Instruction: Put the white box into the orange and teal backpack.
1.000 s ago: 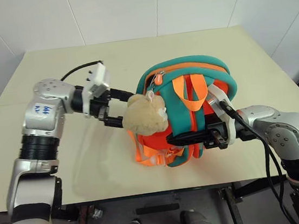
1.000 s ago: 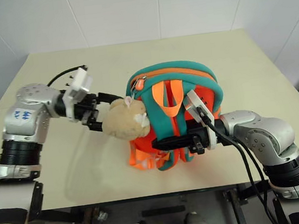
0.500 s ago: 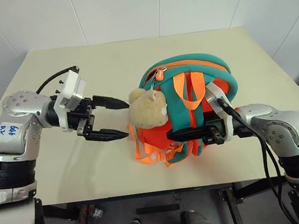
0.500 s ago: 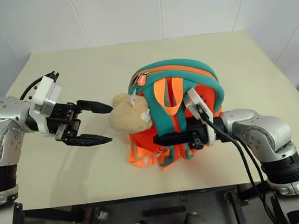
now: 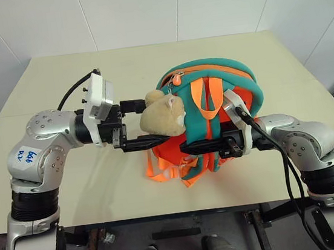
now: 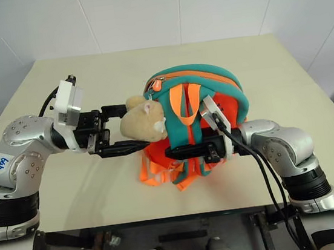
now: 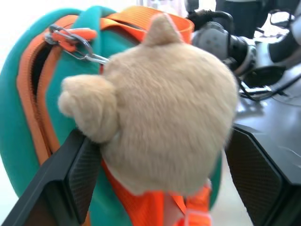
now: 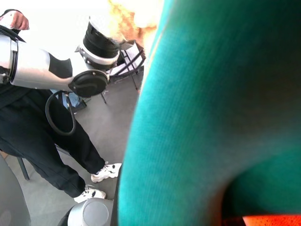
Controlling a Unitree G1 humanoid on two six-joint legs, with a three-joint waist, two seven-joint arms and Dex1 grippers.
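The orange and teal backpack [image 5: 228,78] stands upright at the middle of the table, straps toward me. Its beige plush toy [image 5: 163,114] hangs from the zipper pull. My left gripper [image 5: 154,121] reaches in from the left, open, with one black finger on each side of the plush toy; the left wrist view shows the pads [image 7: 82,169] flanking the toy [image 7: 174,117]. My right gripper [image 5: 185,148] comes in level from the right, shut on a teal strap [image 5: 195,135] across the backpack's front. The white box is hidden.
The beige table [image 5: 87,68] has bare room left of and behind the backpack. Loose orange webbing [image 5: 160,169] trails by the front edge. White walls close the back. A person's legs [image 8: 56,155] stand on the floor at the near side of the table.
My left gripper drew back to the left, off the plush toy, then came in again and now straddles it, still open. The right gripper stayed shut on the strap.
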